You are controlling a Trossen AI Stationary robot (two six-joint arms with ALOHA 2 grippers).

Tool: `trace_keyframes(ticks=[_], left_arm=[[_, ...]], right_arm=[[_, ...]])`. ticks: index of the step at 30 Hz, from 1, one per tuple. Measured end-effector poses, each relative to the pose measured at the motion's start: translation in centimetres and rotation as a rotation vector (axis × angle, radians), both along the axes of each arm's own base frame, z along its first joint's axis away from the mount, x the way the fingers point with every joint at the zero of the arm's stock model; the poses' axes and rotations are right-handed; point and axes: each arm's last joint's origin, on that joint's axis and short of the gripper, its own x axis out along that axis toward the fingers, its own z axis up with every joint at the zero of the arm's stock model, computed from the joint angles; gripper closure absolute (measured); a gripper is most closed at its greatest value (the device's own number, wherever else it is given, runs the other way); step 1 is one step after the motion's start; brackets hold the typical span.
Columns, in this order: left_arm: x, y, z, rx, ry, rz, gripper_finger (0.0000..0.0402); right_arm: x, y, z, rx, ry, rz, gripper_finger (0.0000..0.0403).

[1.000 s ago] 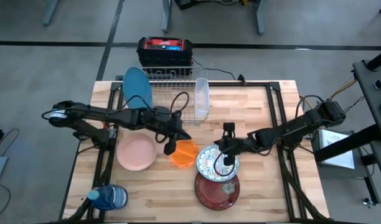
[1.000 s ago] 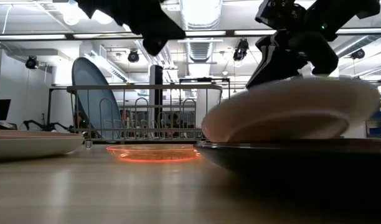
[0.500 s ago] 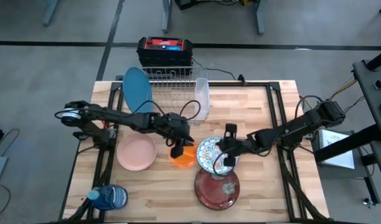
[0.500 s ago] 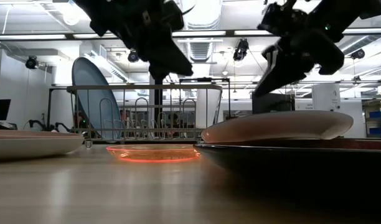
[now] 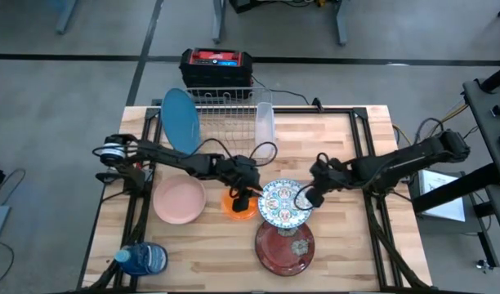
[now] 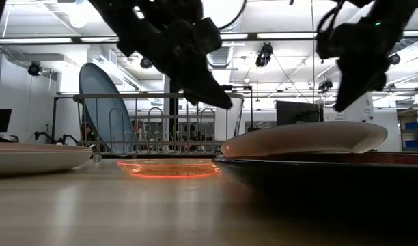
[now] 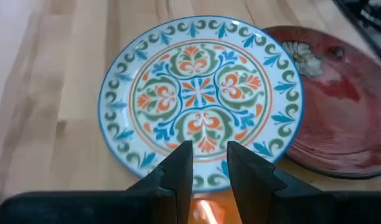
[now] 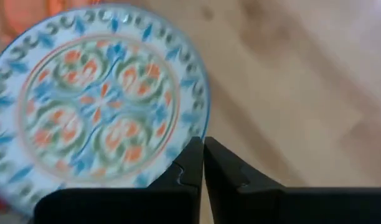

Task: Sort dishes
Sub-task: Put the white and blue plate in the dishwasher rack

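A round plate with an ornate teal, orange and white pattern [image 5: 284,205] rests tilted, its edge propped on the rim of a dark red glazed plate [image 5: 283,249]. Just beside it sits a small translucent orange bowl [image 5: 241,204].

The left gripper [image 5: 243,199] hangs over the orange bowl, fingers [image 7: 178,168] slightly parted, holding nothing. The right gripper [image 5: 310,197] is at the patterned plate's far edge, fingers [image 8: 190,163] pressed together and empty.

A round pink dish [image 5: 179,200] lies near the left arm. A large plain blue plate [image 5: 180,121] stands upright in the wire dish rack [image 5: 225,110].

The likely risk: the narrow opening may miss the bowl's rim and push it into the patterned plate. That plate rests unevenly, so a nudge could slide it.
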Motion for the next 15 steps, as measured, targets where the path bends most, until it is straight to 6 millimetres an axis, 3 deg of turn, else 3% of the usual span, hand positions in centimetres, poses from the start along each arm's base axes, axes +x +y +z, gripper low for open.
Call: trace_keyframes(ticks=[8, 15], left_arm=[[1.4, -0.3, -1.8, 0.056, 0.036, -0.058, 0.0313], [1.4, -0.3, -2.6, 0.066, 0.063, -0.067, 0.0320]], right_arm=[[-3.5, -0.4, -1.9, 0.242, -0.019, -0.187, 0.0317], [-3.9, -0.3, -4.0, 0.385, -0.092, -0.271, 0.0239]])
